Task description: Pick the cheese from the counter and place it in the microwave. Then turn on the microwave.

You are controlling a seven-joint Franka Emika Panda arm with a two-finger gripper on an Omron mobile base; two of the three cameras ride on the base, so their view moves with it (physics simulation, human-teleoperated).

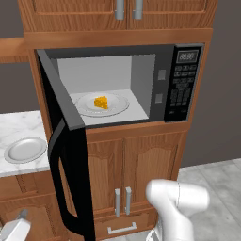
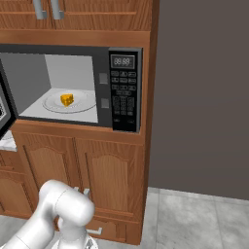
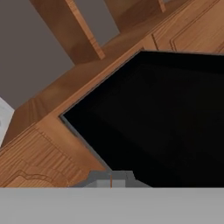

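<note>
Small orange-yellow cheese wedge with holes (image 1: 101,102) is already inside the big black built-in microwave (image 1: 183,84), sitting on the round glass turntable plate (image 1: 117,106) in the light grey cavity. Same in the right base view: wedge (image 2: 67,99) on the plate, roughly centred. Placement looks done.

The microwave's black glass door with curved handle (image 1: 66,155) is swung wide open, edge-on to the left base camera. Pincer (image 3: 111,178) is clenched, holding nothing, tips pressed together at the bottom of the hand view, close up against a dark panel, probably the door face, with brown wooden cabinet fronts (image 3: 30,153) around it.

My read of the risks from here:
- Door must close before start. Clenched tips pushing on smooth glass can slide off, especially near the hinge side where leverage is poor. Door could end up ajar.
- Pushing too hard or fast: door slams, jolt could shift the wedge off the plate.
- Arm elbow (image 1: 176,200) sits low in front of the wooden lower cabinet doors (image 1: 136,164); the door's sweep passes through that area, so a link could block or snag it.
- Black button panel with small display (image 2: 124,92) has small, tightly packed keys. Clenched tips could hit the wrong key or two at once.
- Round grey plate (image 1: 26,149) on the white marble countertop (image 1: 19,124) sits left, beside the door; a wide arm swing could clip it.
</note>
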